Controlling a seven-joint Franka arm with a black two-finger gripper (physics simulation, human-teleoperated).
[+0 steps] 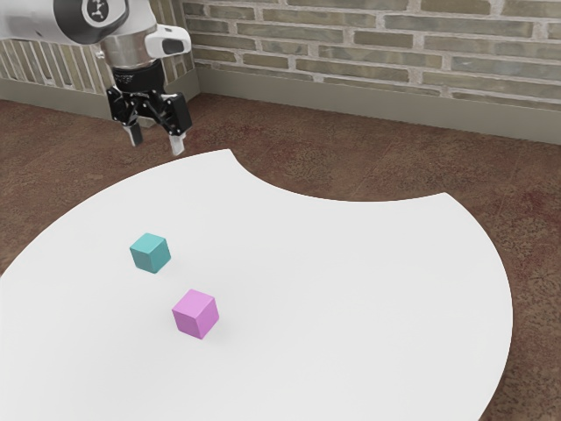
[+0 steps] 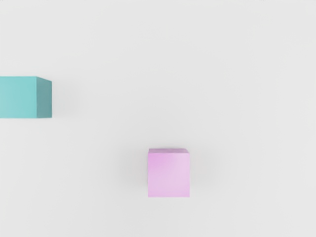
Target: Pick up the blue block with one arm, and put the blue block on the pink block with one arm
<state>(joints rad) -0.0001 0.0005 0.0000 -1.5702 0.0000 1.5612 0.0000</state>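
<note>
blue block [image 2: 22,97]: chopped off by the frame edge in the wrist view, so its full width can't be told; part of the top and one darker side face are seen

arm [image 1: 110,22]: cut by the exterior view's top and left edges, upper links are lost past the frame

table [image 1: 351,289]: clipped along the exterior view's bottom and left edges, near rim is cut away

brick wall [image 1: 394,44]: cropped at the top, height can't be judged

pink block [image 1: 195,313]: underside and far faces are hidden, same for the blue one
</note>
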